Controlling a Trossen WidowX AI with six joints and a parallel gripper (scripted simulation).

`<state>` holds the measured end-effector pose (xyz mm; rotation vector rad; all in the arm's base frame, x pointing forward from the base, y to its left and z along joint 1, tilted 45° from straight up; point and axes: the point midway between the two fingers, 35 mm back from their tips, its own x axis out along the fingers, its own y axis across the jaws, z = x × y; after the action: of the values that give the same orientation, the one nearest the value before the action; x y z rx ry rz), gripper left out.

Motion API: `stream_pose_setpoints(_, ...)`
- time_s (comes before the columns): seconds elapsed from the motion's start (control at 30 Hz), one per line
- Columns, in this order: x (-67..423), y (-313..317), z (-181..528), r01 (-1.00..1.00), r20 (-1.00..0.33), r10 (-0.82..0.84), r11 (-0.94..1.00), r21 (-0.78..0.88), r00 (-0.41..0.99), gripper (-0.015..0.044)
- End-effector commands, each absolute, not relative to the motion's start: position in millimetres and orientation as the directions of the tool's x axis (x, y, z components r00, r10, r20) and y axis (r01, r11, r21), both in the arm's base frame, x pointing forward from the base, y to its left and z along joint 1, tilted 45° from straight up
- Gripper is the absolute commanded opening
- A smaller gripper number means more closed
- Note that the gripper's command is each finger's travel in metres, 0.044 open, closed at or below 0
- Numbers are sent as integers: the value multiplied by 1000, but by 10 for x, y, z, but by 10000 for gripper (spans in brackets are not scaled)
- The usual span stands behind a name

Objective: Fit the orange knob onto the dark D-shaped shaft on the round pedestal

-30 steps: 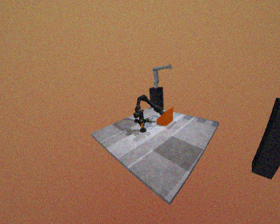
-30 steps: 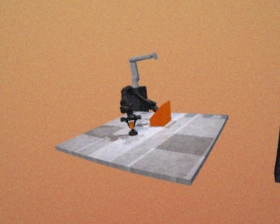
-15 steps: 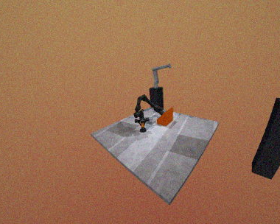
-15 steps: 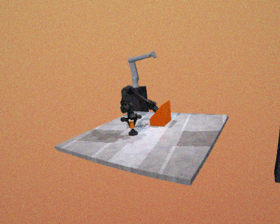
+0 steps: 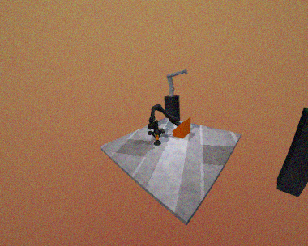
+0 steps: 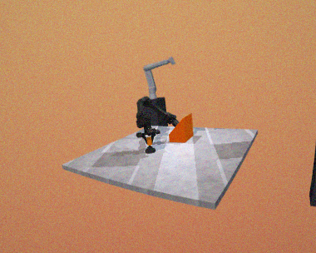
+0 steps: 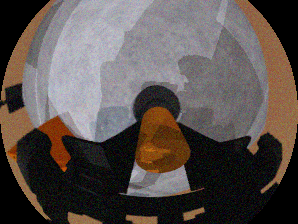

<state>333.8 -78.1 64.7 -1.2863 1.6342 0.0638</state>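
Wrist view: orange knob [image 7: 160, 141] is clamped in the gripper [image 7: 158, 163], long axis running straight away from the camera, far end aimed at the round pedestal [image 7: 157, 99] and overlapping its near rim. Shaft is hidden behind the knob, so its flat side and whether the knob is seated can't be told. Fingers are dark shapes reaching in from both sides to the knob. Exterior view: knob [image 6: 149, 141] hangs upright directly above the pedestal [image 6: 150, 150] on the grey platform [image 6: 185, 179], with an orange wedge [image 6: 182, 130] just beside and behind the pedestal. Top view: gripper [image 5: 156, 133] tiny, jaw detail unreadable.
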Motion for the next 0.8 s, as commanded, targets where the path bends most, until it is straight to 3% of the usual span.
stream_pose_setpoints(0.0, 3349, -790, 649, -753, -712, -698, 425, -502, 81, 0)
stream_pose_setpoints(0.77, 3409, -785, 689, -872, -712, -698, 296, -390, 81, 0)
